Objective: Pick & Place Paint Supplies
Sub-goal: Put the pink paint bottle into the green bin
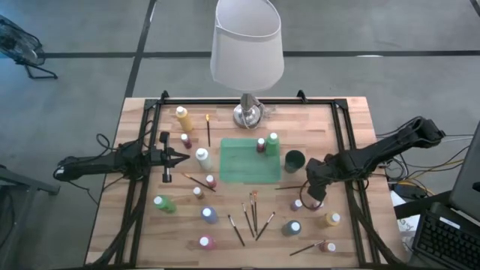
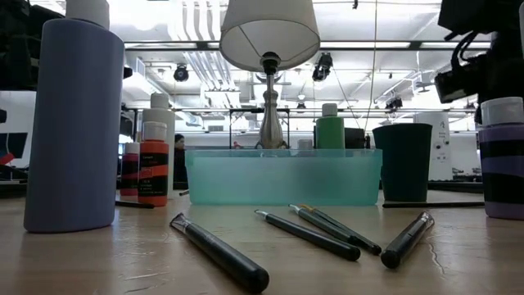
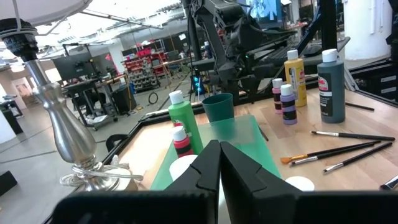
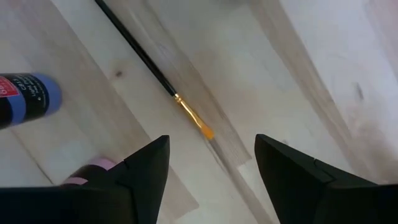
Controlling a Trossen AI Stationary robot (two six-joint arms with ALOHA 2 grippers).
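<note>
While the left gripper (image 1: 182,157) hovers at nine o'clock on the worktop (image 1: 352,120) with its jaws pressed together on nothing, the right gripper (image 1: 313,196) hangs at about four o'clock, jaws spread apart and empty. In the right wrist view a thin brush with an orange tip (image 4: 163,83) lies flat on the wood just ahead of those jaws, its tip pointing into the gap between them but clear of both. A blue bottle (image 4: 28,96) lies at the edge of that view and a pink-labelled one (image 4: 93,167) sits beside one finger.

At the worktop's centre rests the green tray (image 1: 249,160), with a maroon bottle (image 1: 261,145) and a green bottle (image 1: 272,142) at its one o'clock corner. A dark cup (image 1: 295,160) stands just beside the tray at three o'clock. The lamp (image 1: 247,45) rises at twelve o'clock.

A cluster of brushes (image 1: 253,215) lies at six o'clock. More white-capped bottles are scattered around: a yellow one (image 1: 182,118) at eleven o'clock, a green one (image 1: 164,203) at seven o'clock, and several at five o'clock near the right gripper, among them a yellow bottle (image 1: 332,219).
</note>
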